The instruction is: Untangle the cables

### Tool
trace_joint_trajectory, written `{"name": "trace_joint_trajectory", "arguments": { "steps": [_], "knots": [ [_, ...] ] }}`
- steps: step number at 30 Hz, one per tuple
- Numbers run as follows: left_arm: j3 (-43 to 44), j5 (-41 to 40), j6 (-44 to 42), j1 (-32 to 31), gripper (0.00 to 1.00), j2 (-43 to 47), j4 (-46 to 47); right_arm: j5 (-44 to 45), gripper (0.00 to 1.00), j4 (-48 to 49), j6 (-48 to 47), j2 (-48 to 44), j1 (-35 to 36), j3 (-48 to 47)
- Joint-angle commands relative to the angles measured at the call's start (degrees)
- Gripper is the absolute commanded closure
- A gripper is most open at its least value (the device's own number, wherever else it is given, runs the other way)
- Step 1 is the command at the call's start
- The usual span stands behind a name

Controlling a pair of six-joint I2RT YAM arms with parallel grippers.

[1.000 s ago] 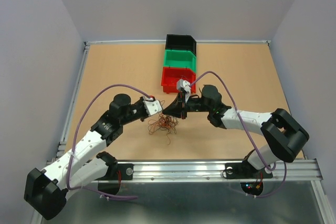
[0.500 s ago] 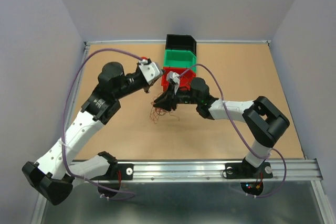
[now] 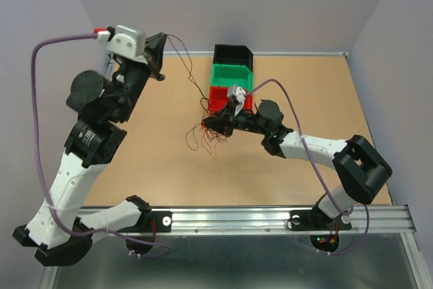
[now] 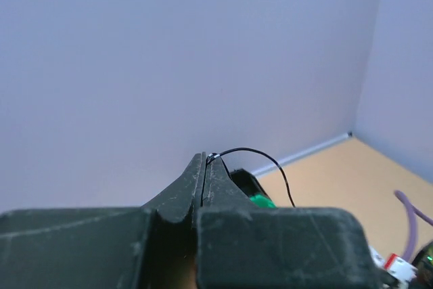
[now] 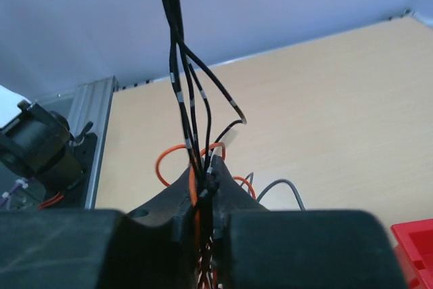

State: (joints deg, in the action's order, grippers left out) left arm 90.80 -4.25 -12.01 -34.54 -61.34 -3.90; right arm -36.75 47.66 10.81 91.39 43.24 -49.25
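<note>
- The left tool [image 3: 160, 48] is high above the far left corner of the worktop [image 3: 135, 133]. Its jaws are pressed together and pinch black wire [image 3: 185, 65] at the very tips, with two strands running from them.
- The black strands slope down and to the right from there to the cables [image 3: 203, 137].
- The right tool [image 3: 215, 124] is well above the worktop, near its middle, just in front of the red bin [image 3: 218, 101]. It is clenched on the cables.
- In the right wrist view, black strands rise from between the fingers [image 5: 169, 197], and orange loops [image 5: 166, 157] curl beside them.
- Thin curly ends hang below the right tool; I cannot tell whether they touch the worktop.
- The green bin [image 3: 232, 76] and the black bin [image 3: 233, 56] line up behind the red bin.
</note>
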Motion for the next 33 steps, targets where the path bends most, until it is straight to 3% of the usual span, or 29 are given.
{"name": "trace_joint_trajectory", "arguments": {
  "steps": [1,5,7,12,15,18,23,28,31,33],
  "knots": [
    [-5.4,-12.9,3.0,0.0,1.0,9.2,16.8,3.3,0.94,-0.5,1.7,-6.2,0.6,5.3],
    [-12.5,-21.7,0.8,0.0,1.0,13.5,22.5,8.4,0.96,-1.7,5.3,-13.9,0.5,9.3],
    [-13.5,-24.4,-0.6,0.0,1.0,15.3,23.8,10.9,0.92,-5.0,6.0,-17.0,0.6,10.4],
    [-15.0,-33.3,-7.0,0.1,1.0,17.9,29.0,32.6,0.92,-15.6,9.0,-25.8,0.6,11.6],
    [-16.5,-37.0,-12.8,0.1,1.0,19.1,35.1,47.9,1.0,-24.5,11.4,-28.4,0.5,10.1],
    [-18.6,-40.6,-18.6,0.1,1.0,19.3,41.9,59.1,1.0,-33.7,13.9,-32.1,0.6,8.4],
    [-22.9,-44.5,-29.5,0.3,1.0,16.6,55.1,75.3,0.94,-37.9,16.5,-45.3,0.5,14.5],
    [-28.1,-40.2,-26.2,0.9,1.0,15.0,54.2,84.5,1.0,-37.6,18.5,-60.5,0.5,27.4],
    [-29.5,-37.0,-22.3,1.0,1.0,12.1,53.9,83.3,0.99,-37.2,18.3,-63.4,0.6,29.7],
    [-30.1,-32.2,-20.0,1.0,1.0,10.5,50.1,77.6,0.99,-36.4,16.5,-62.9,0.6,29.5]
  ]
}}
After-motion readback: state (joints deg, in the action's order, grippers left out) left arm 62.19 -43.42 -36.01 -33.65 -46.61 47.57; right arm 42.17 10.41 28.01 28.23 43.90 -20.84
